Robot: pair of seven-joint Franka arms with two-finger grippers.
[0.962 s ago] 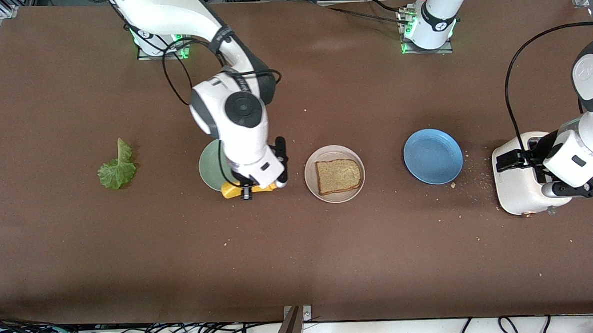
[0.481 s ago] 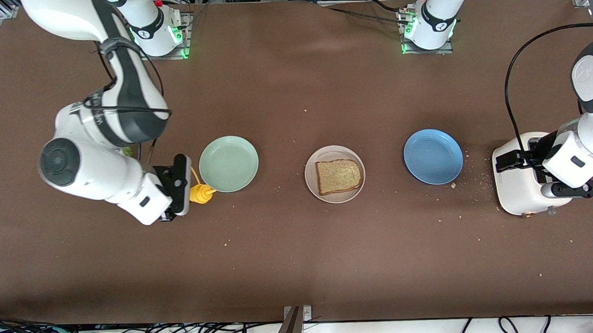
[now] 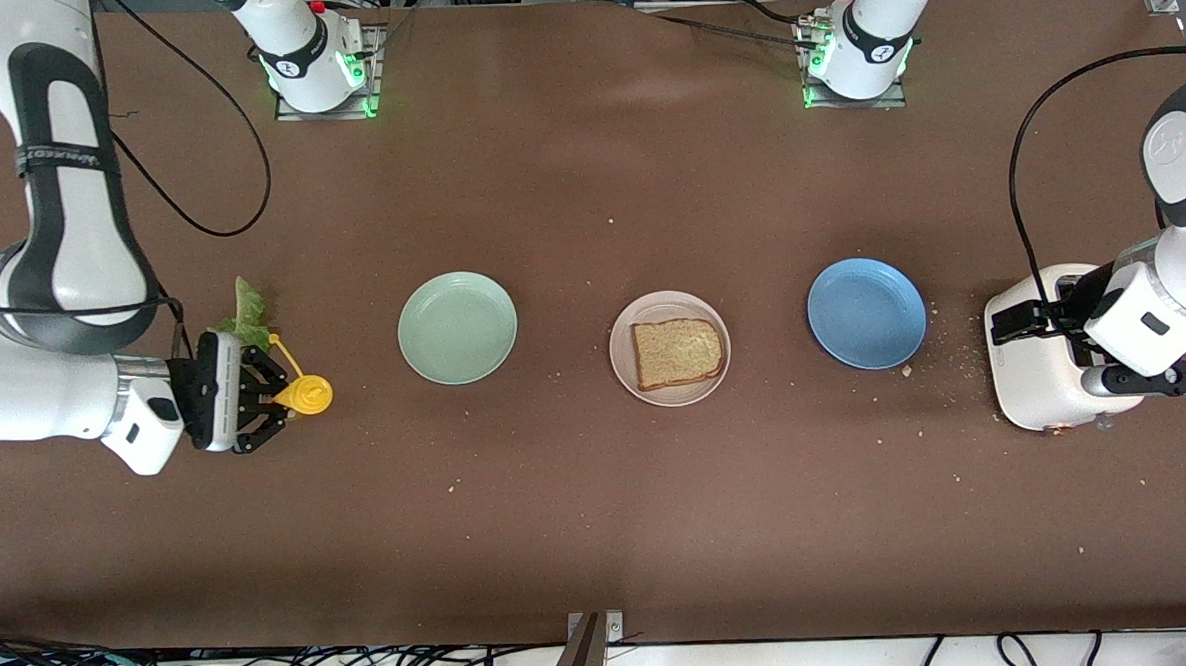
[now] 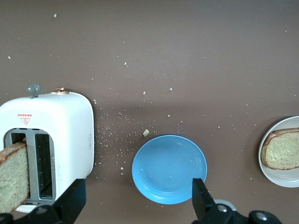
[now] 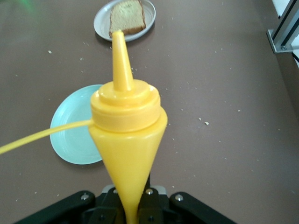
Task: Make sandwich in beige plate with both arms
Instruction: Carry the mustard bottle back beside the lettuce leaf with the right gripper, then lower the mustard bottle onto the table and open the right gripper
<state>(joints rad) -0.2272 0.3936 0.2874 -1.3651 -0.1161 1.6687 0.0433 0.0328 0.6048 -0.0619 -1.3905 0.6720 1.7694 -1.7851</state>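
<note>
Toaster label (red, unreadable)

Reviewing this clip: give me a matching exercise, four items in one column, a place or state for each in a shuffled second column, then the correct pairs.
Items:
1. yellow squeeze bottle
2. bread slice
3. second bread slice
4. lettuce leaf

Places or states:
A. standing in a slot of the white toaster
B. lying on the beige plate
C. on the table at the right arm's end, beside the right claw
D. held in the shut right claw

Pairs: 1-D, 2-B, 3-A, 4-C
</note>
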